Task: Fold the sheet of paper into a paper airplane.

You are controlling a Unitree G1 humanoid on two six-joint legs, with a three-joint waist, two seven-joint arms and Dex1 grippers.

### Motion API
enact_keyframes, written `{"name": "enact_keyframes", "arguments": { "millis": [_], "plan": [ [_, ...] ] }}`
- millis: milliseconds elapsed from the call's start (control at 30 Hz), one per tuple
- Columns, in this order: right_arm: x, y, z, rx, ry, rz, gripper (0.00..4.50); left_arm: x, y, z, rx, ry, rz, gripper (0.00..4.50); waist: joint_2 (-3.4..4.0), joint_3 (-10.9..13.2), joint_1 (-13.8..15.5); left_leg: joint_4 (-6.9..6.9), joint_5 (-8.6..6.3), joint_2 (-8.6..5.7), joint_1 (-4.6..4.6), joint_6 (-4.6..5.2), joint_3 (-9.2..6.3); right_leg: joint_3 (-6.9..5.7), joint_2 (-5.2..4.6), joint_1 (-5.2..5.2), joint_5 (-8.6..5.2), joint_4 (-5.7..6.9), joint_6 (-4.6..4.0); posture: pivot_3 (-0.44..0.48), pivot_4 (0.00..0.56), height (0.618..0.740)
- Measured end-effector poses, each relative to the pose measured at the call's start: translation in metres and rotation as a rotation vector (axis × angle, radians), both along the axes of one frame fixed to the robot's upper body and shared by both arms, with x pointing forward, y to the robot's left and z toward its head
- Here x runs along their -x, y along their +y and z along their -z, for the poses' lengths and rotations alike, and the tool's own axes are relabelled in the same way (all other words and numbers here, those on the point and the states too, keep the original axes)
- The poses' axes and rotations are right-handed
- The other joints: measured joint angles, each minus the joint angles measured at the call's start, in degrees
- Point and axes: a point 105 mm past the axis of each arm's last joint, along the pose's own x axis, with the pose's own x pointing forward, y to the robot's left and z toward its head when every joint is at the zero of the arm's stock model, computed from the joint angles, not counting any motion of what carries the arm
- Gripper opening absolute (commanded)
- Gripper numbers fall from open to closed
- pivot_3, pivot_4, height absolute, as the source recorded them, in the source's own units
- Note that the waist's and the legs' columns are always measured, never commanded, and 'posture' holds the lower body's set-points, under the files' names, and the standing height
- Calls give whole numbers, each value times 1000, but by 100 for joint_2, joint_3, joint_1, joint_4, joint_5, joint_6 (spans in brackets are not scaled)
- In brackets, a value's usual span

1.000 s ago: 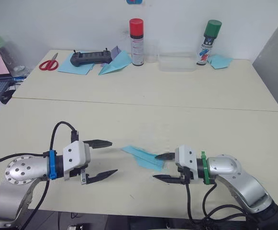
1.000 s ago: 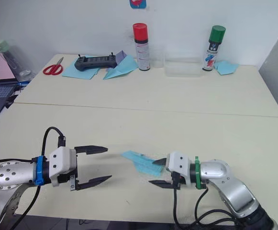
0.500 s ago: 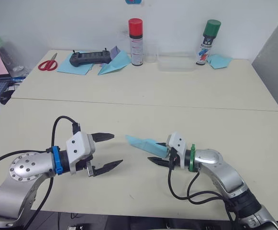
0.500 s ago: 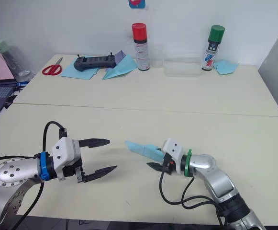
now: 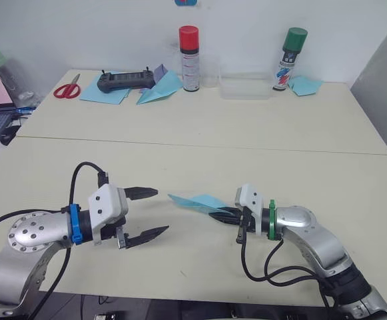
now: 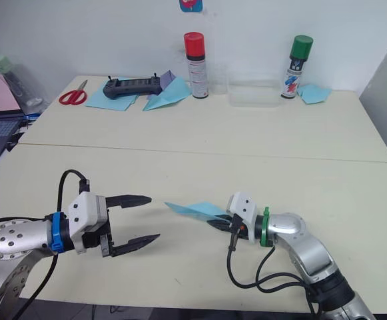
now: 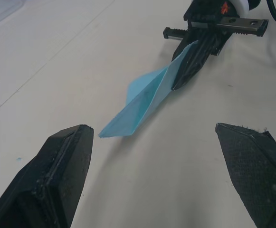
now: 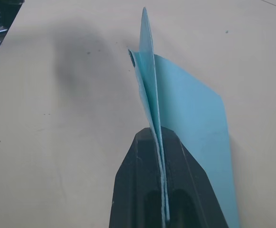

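The sheet of paper is folded into a light-blue pointed wedge, the paper airplane [image 5: 196, 202]. It sits near the front middle of the table with its tip pointing toward my left arm. My right gripper [image 5: 225, 215] is shut on its rear end, and the folded layers stand on edge between the black fingers [image 8: 142, 180]. The wing spreads out to one side [image 8: 190, 114]. My left gripper [image 5: 158, 211] is open just left of the tip, not touching it. In the left wrist view the airplane [image 7: 142, 102] lies beyond the spread fingers.
Along the far edge of the table stand a red-capped spray can [image 5: 190, 58], a green-capped spray can [image 5: 290, 59] and a clear plastic box [image 5: 246, 87]. Red scissors [image 5: 67, 88], a black controller [image 5: 123, 81], another blue paper dart [image 5: 160, 90] and a teal scrap [image 5: 308, 85] lie there too.
My right gripper closed on the paper's rear end, turning it on edge. My left gripper stayed open and shifted slightly.
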Motion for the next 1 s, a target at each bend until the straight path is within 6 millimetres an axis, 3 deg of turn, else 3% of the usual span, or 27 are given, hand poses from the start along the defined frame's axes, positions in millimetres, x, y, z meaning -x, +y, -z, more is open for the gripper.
{"name": "enact_keyframes", "arguments": {
  "millis": [100,267,367,467,600,700,833,1000],
  "plan": [
    [0,-2,1,9,-1,1,638,-2,-1,-1,2,-5,6,4500,0,0,1,0,0,0,0,0,0,-1,0,0,0,0,0,0,150,740],
    [0,-7,2,42,-15,-2,2409,-3,-4,-2,3,-13,17,4500,0,0,3,0,0,0,0,0,0,0,0,0,0,0,0,0,150,740],
    [7,-5,-6,2,3,-21,2409,-3,-4,-2,2,-14,18,4500,0,0,4,0,0,1,0,0,-1,-1,0,0,0,1,0,0,150,740],
    [11,-3,-30,-119,45,-19,2409,-3,-4,-3,1,-21,21,4500,0,0,7,2,0,1,0,0,-2,-1,0,2,4,5,-6,0,150,740],
    [8,-4,-44,-149,44,-18,2409,-5,-4,-5,2,-29,20,4500,0,0,4,5,0,0,3,0,-1,-1,0,4,3,5,-1,0,150,740],
    [1,-7,-42,-116,11,-17,1788,-6,-5,-7,1,-40,27,4500,0,0,1,6,0,0,3,0,-1,-1,0,4,3,4,-1,0,150,740],
    [-2,-11,-33,-20,-68,-66,365,-8,-5,-8,-11,-49,60,4500,0,0,1,5,0,-1,2,0,0,-2,0,3,4,2,-2,0,150,740],
    [14,-16,-37,3,-127,-175,365,-4,-6,-13,-34,-37,114,4500,0,0,6,4,0,-1,1,1,-1,-2,0,3,5,2,-5,0,150,740]
  ]
}}
